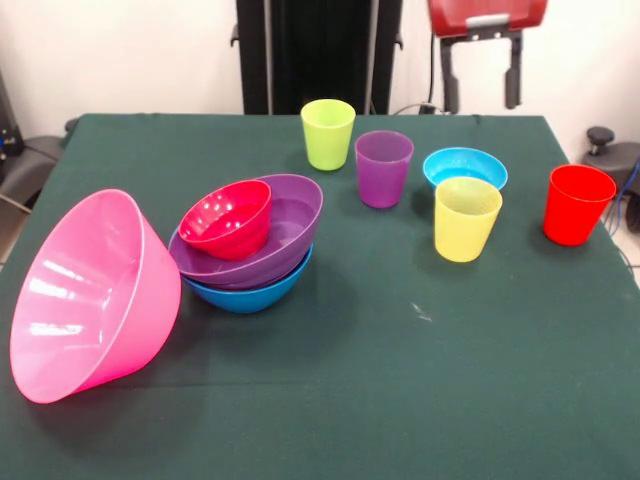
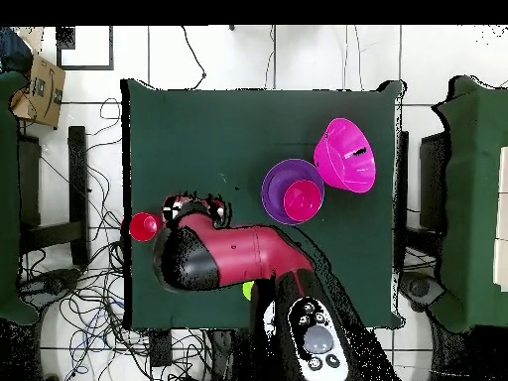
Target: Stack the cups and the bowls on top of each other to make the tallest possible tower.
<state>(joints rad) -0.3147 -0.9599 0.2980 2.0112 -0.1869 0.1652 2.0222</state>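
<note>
The tower is a medium blue bowl point(image 1: 250, 292) with the large purple bowl point(image 1: 285, 235) nested in it and the small red bowl point(image 1: 228, 218) tilted inside that. The very large pink bowl point(image 1: 95, 295) lies tipped on its side just left of the tower. The lime green cup point(image 1: 328, 133), purple cup point(image 1: 384, 168), yellow cup point(image 1: 467, 218) and red cup point(image 1: 577, 204) stand upright and apart. The light blue bowl point(image 1: 464, 167) sits behind the yellow cup. The orange bowl is out of view. My gripper point(image 1: 480, 75) hangs open and empty above the cups' side of the table.
The green table point(image 1: 400, 380) has bare cloth along its near half. In the overhead view my arm point(image 2: 233, 256) covers the cups' side of the table; only the red cup point(image 2: 143, 226), the purple bowl point(image 2: 283, 184), the small red bowl and the pink bowl point(image 2: 345, 156) show plainly.
</note>
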